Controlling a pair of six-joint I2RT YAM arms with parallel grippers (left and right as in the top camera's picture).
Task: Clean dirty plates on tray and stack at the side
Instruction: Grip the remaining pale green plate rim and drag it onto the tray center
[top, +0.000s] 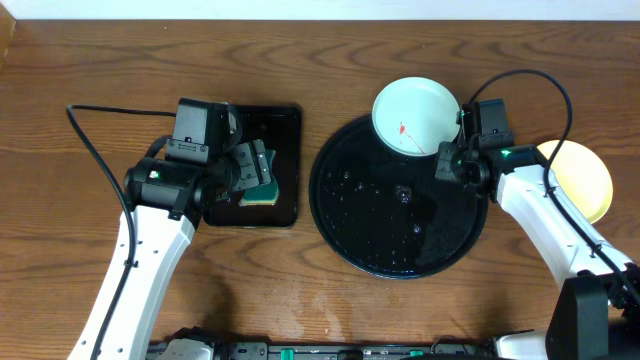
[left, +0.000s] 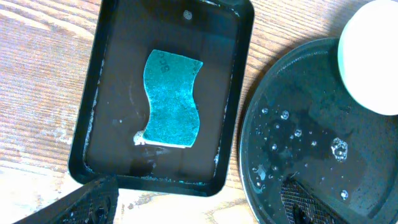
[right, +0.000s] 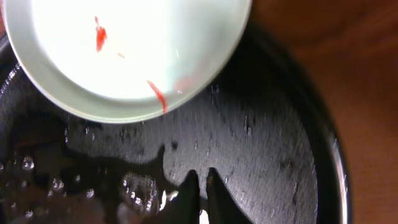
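A pale mint-blue plate (top: 415, 115) with red smears sits on the far right part of the round black tray (top: 360, 230), which is wet with droplets. It also shows in the right wrist view (right: 137, 50). A pale yellow plate (top: 585, 175) lies on the table to the right, partly behind my right arm. No third plate shows. My right gripper (top: 447, 163) (right: 200, 183) is shut and empty, just above the tray beside the mint plate's rim. My left gripper (top: 252, 168) (left: 199, 196) is open above a teal sponge (left: 173, 102).
The sponge (top: 268, 192) lies in a small rectangular black tray (top: 285, 125) (left: 118, 74) left of the round tray (left: 311, 124). Bare wooden table lies all around. A black cable runs from each arm.
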